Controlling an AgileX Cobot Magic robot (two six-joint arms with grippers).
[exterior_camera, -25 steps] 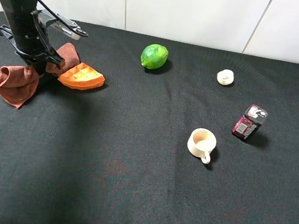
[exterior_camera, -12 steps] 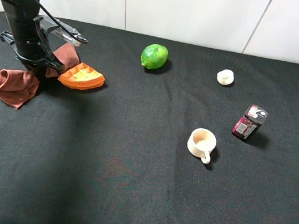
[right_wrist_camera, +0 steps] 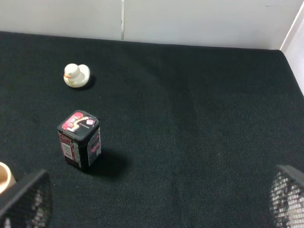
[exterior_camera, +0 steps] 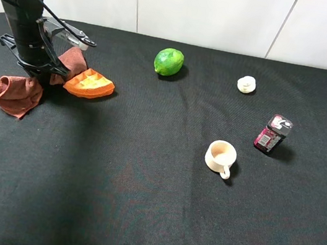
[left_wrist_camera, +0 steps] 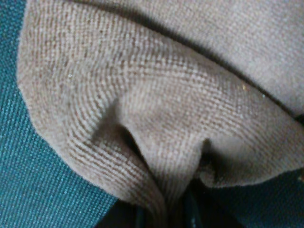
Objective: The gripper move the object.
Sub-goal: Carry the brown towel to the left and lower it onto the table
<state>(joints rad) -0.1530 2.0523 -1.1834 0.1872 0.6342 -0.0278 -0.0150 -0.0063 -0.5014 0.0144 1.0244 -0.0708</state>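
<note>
Black cloth covers your table (exterior_camera: pixel 137 206), with white panels behind it. At its far left, your left black two-fingered hand (exterior_camera: pixel 39 70) is closed tight on the soft rust-brown terry towel (exterior_camera: pixel 16 93), which bunches around it and drapes onto the table, its far end touching the orange waffle-patterned wedge (exterior_camera: pixel 89 84). Your right hand (right_wrist_camera: pixel 152 199) stands wide open, gripping nothing, high over the table, well away from the small dark pink-labelled tin (right_wrist_camera: pixel 79 139).
</note>
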